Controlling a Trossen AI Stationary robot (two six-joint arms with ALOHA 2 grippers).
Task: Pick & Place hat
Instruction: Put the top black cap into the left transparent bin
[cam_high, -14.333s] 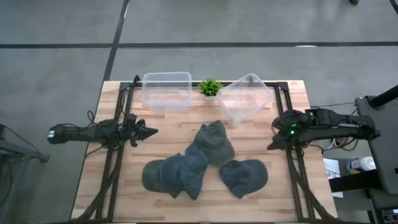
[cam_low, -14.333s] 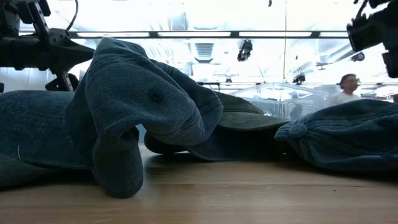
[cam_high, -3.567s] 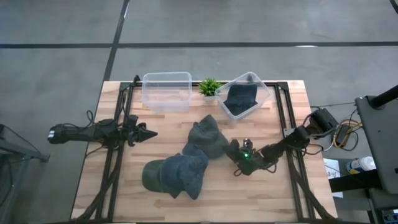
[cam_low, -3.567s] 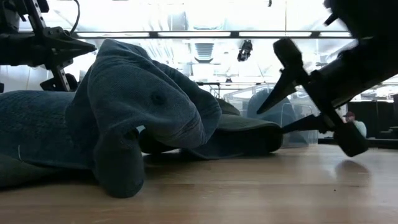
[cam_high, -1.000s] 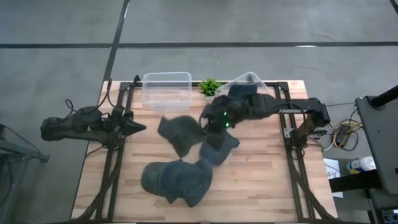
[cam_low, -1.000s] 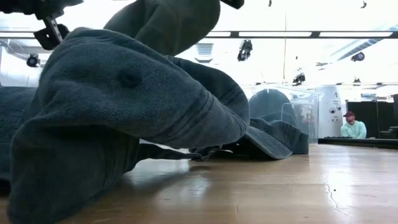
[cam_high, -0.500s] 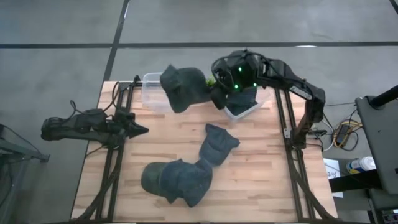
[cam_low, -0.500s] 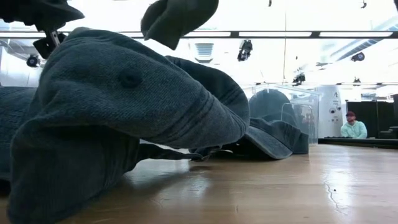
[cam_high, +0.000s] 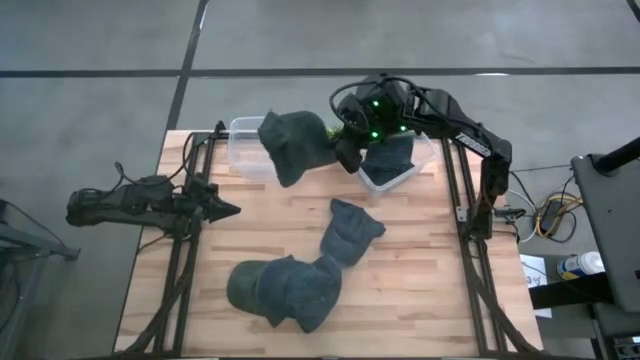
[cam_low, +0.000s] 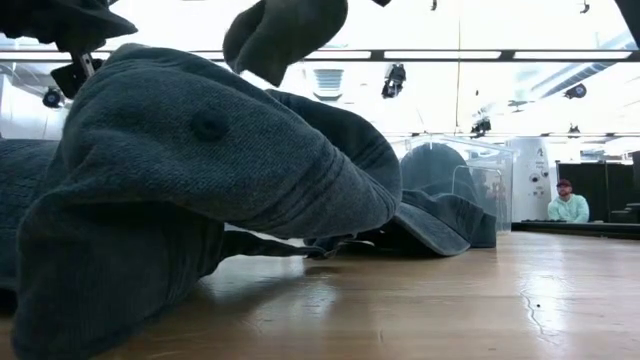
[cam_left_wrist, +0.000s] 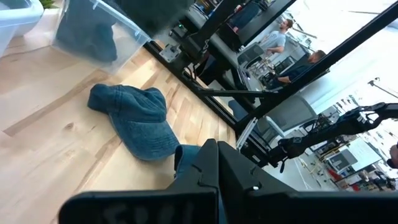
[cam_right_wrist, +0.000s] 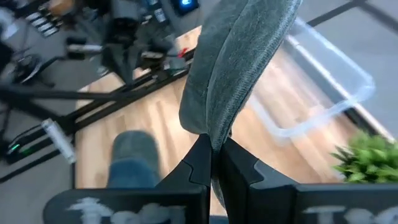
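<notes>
My right gripper (cam_high: 342, 150) is shut on a grey-green hat (cam_high: 290, 145) and carries it high over the left clear bin (cam_high: 250, 160) at the table's far edge. The same hat shows in the low view (cam_low: 285, 30) and the right wrist view (cam_right_wrist: 239, 62). A dark hat (cam_high: 392, 158) lies in the right clear bin (cam_high: 425, 152). A blue hat (cam_high: 350, 235) lies flat at mid-table. Two overlapped hats (cam_high: 285, 290) lie toward the near edge. My left gripper (cam_high: 228, 210) waits shut at the table's left. My right gripper pinches a folded edge of the hat (cam_right_wrist: 214, 134) between its two fingers. The fingers slant down from the table's right side. The hat stretches out beyond the fingertips toward the left, lifted clear of the table and above the left bin.
A small green plant (cam_right_wrist: 367, 155) stands between the two bins at the far edge. Black frame rails (cam_high: 185, 270) run along the table's left and right sides. Bare wood lies at mid-left (cam_high: 260, 225) and at the near right (cam_high: 410, 290).
My right gripper has risen and swung toward the far edge with the grey-green hat, which went from just above mid-table to high over the left bin. In the last half second it has barely moved. The hat that lay at the near right earlier is now in the right bin.
</notes>
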